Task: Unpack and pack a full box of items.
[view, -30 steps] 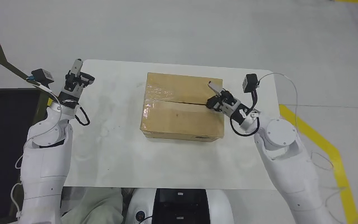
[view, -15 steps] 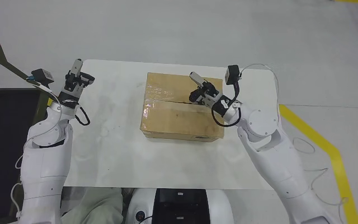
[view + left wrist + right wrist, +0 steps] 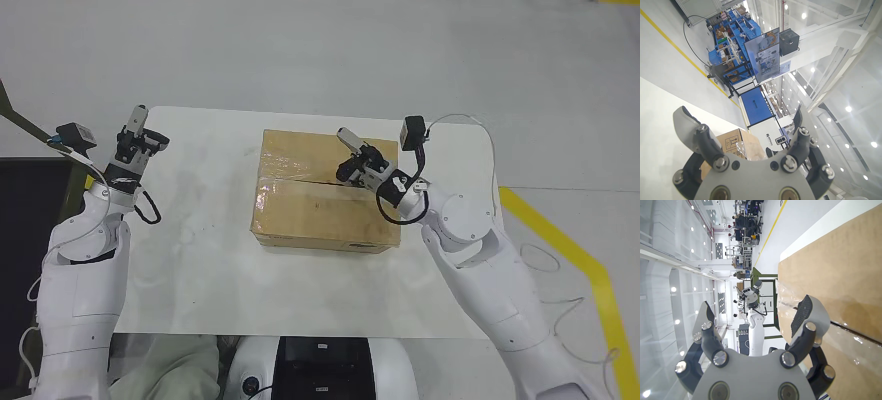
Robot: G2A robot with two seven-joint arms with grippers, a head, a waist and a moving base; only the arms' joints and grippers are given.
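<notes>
A closed cardboard box (image 3: 325, 190) sits in the middle of the white table (image 3: 200, 270); its top flaps meet at a seam with clear tape over the left end. My right gripper (image 3: 347, 155) hovers over the box's top near the right end of the seam, open and holding nothing. In the right wrist view the right gripper (image 3: 755, 311) has one ribbed finger (image 3: 802, 311) close over the box top (image 3: 838, 272) beside the seam. My left gripper (image 3: 141, 122) is raised over the table's far left corner, open and empty. The left wrist view shows the left gripper (image 3: 742, 117) tilted upward, with the box (image 3: 734, 140) behind it.
The table surface runs bare to the left, right and front of the box. A yellow floor line (image 3: 570, 250) runs past the table's right side. A dark cabinet (image 3: 30, 190) stands off the left edge.
My right gripper swung from the box's right edge leftward over the box top, then nearly stopped. The left arm and the box stayed still.
</notes>
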